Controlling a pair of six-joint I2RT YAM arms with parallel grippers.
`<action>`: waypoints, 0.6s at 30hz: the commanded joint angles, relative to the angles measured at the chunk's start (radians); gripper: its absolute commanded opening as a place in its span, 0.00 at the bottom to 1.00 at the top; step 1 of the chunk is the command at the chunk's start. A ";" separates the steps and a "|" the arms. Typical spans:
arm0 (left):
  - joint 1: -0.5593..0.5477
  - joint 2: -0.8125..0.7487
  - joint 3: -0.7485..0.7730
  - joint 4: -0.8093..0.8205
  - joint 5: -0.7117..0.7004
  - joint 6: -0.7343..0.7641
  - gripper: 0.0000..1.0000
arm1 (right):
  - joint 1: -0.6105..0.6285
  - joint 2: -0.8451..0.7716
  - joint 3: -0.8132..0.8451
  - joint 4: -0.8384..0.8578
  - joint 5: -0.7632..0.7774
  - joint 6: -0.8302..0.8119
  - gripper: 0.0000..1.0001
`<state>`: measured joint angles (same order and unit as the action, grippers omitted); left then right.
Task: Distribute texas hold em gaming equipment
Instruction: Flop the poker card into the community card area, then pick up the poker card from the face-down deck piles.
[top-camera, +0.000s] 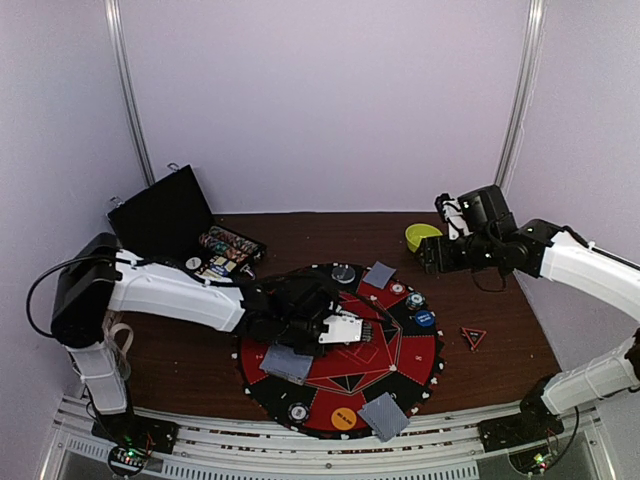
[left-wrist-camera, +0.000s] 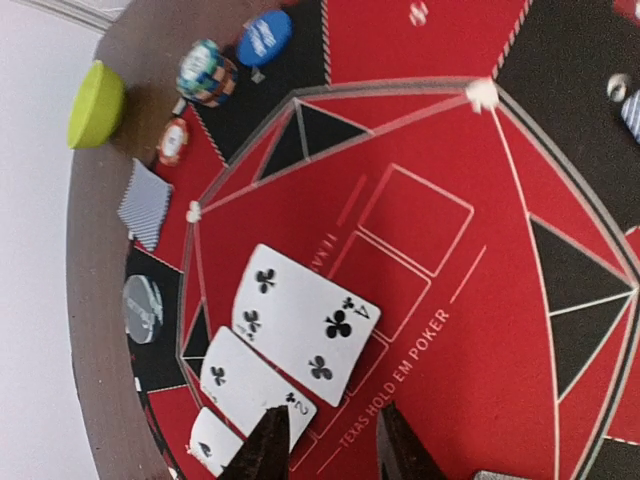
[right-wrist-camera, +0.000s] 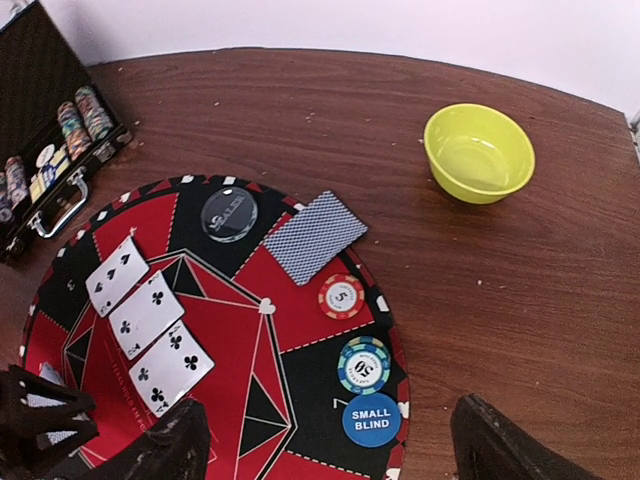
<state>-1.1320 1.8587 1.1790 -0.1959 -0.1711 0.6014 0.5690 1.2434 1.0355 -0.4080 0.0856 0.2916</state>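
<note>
Left gripper (left-wrist-camera: 330, 420), slightly parted and empty, hangs beside 3 face-up cards (left-wrist-camera: 250, 385) on the mat (left-wrist-camera: 450, 300); lift straight up so no finger drags them. Right gripper (right-wrist-camera: 328, 410) gapes empty.

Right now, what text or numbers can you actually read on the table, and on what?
"TEXAS HOLD EM POKER": red-and-black mat
"SMALL BLIND": blue disc
"5": orange-rimmed chip
"50": blue-green chip stack
"4": face-up card with four clubs
"2": card beside it
"DEALER": dark round button
Too blurred to read: orange disc
</note>
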 joint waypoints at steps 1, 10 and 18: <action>0.053 -0.145 -0.002 0.015 0.125 -0.255 0.31 | -0.002 0.041 0.020 0.033 -0.248 -0.031 0.81; 0.338 -0.447 -0.265 -0.082 0.295 -0.833 0.53 | 0.166 0.167 0.002 0.139 -0.290 0.126 0.78; 0.459 -0.549 -0.533 0.060 0.467 -1.021 0.78 | 0.407 0.418 0.110 0.190 -0.256 0.212 0.81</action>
<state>-0.7002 1.3151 0.7147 -0.2337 0.1505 -0.2699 0.8955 1.5730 1.0813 -0.2577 -0.1734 0.4423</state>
